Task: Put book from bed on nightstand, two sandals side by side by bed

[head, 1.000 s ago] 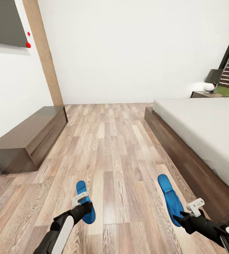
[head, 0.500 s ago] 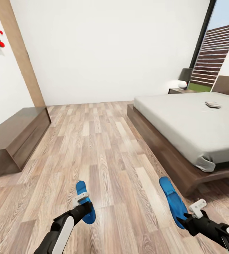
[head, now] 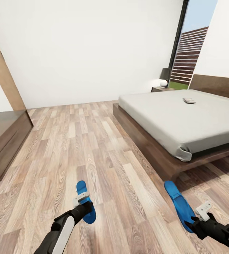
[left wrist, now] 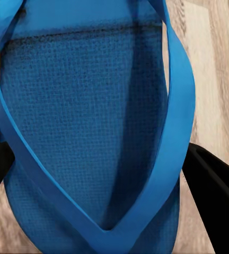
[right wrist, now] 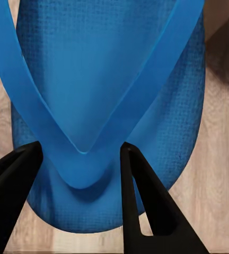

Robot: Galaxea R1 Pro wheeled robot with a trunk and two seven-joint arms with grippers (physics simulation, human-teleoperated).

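Blue sandals ride one in each gripper above the plank floor [head: 104, 148]: the left gripper [head: 82, 201] is clamped on the left sandal [head: 83, 201], the right gripper [head: 195, 220] on the right sandal [head: 179, 204]. Ahead on the right, the book [head: 189, 101] lies on the bed [head: 185, 120], with the nightstand [head: 160, 89] beyond its far corner.

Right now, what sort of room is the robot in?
Most likely a bedroom. A large bed with a plain mattress and low wooden frame stands on the wood floor, with a nightstand carrying a lamp beside it, and a window behind.
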